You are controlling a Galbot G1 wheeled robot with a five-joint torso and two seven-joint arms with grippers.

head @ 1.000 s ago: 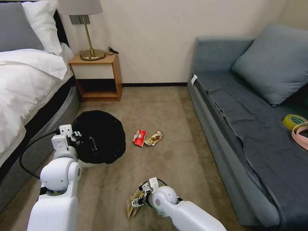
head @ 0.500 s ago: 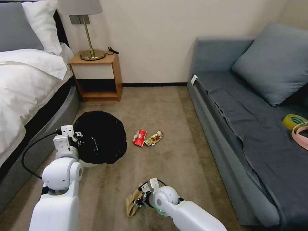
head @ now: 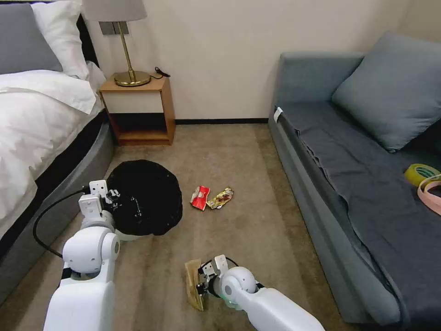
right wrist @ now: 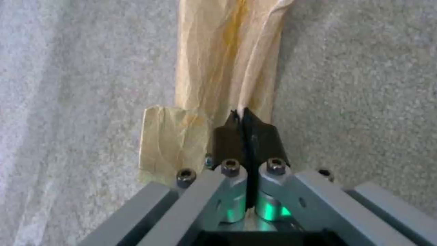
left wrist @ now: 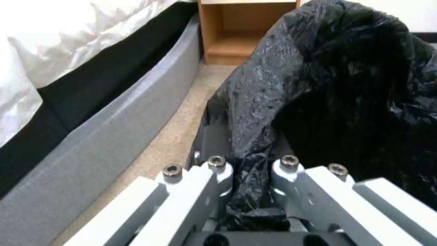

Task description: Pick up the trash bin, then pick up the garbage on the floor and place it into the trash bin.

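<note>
The trash bin (head: 144,195), white with a black bag folded over its rim, hangs tilted beside the bed. My left gripper (head: 114,200) is shut on its bagged rim (left wrist: 248,136). Low at the front, my right gripper (head: 201,281) is shut on a tan paper wrapper (head: 194,284), a piece of the garbage, which the right wrist view shows pinched between the closed black pads (right wrist: 264,136), still on the carpet, as tan paper wrapper (right wrist: 227,61). A red snack wrapper (head: 200,197) and a gold-yellow wrapper (head: 220,198) lie together on the floor (head: 239,239), right of the bin.
A bed (head: 36,124) runs along the left and a grey sofa (head: 363,184) along the right. A wooden nightstand (head: 140,110) with a lamp stands at the back wall. A yellow-green tape roll (head: 421,174) lies on the sofa. Open carpet separates the bed from the sofa.
My right gripper has closed on the tan wrapper, which now stands more upright. The left gripper and the bin have shifted slightly to the right.
</note>
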